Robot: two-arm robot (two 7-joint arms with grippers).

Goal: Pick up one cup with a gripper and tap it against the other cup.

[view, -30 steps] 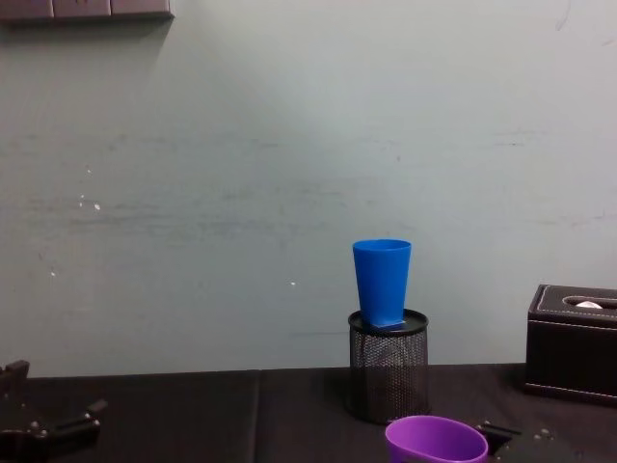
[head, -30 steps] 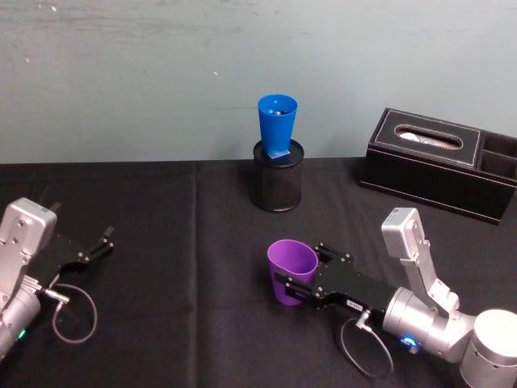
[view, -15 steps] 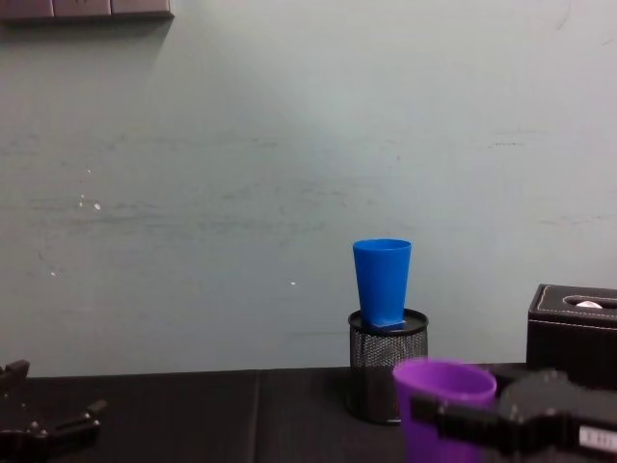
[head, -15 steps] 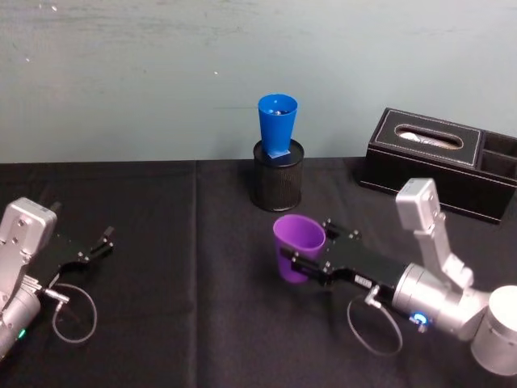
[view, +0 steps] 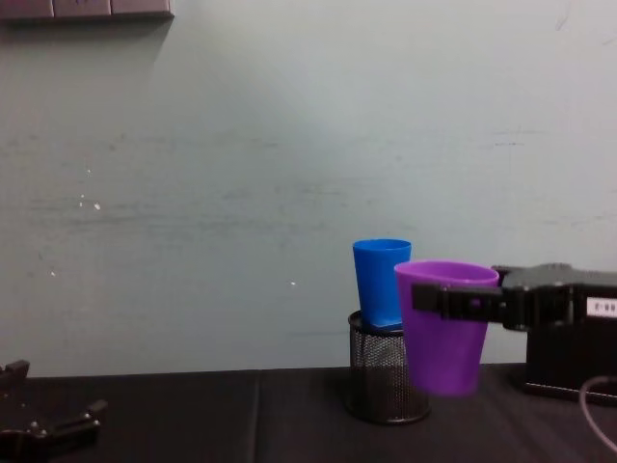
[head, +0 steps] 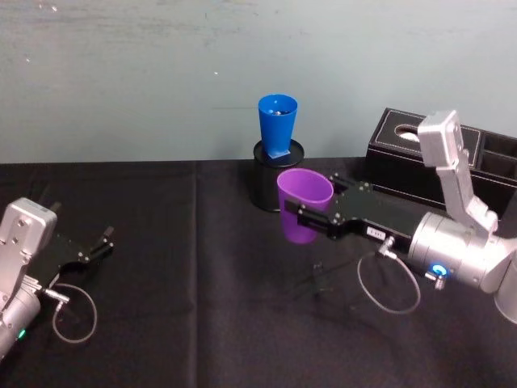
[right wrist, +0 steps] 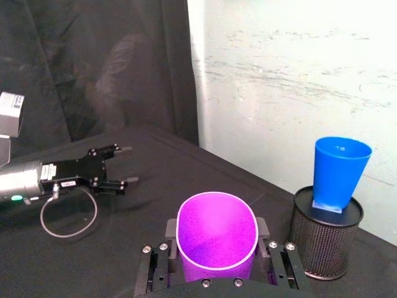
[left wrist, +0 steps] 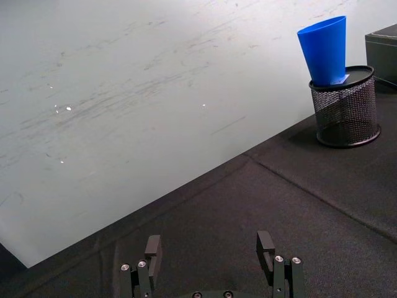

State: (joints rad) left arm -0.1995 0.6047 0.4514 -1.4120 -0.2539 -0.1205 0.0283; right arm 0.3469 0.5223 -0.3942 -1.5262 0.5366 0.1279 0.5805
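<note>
Nearest the robot, the left gripper (head: 102,242) rests low over the black tablecloth (head: 202,315) at the left, where it was a second ago, its jaws spread with nothing between them. The right gripper (head: 309,202) has moved: a second ago it held the purple cup (head: 304,208) close to the cloth. Now it has carried the cup almost straight up, clear of the table, with its shadow on the cloth below. Its long black jaws are clamped on the cup's sides just under the rim, and the cup hangs upright, mouth up. It now sits just in front of the black mesh pen holder (head: 265,187), to the right of the blue cup (head: 277,123), which stands on that holder unmoved. In the chest view the purple cup overlaps the blue one's right edge and hides the holder's right side. The right wrist view shows the two cups apart, the blue one farther off. The jaw behind the purple cup is hidden in the head view. The blue cup's foot rests on top of the holder, and whatever lies inside it is too small to make out. The black tissue box (head: 393,145) at the far right is partly covered by the right arm.
</note>
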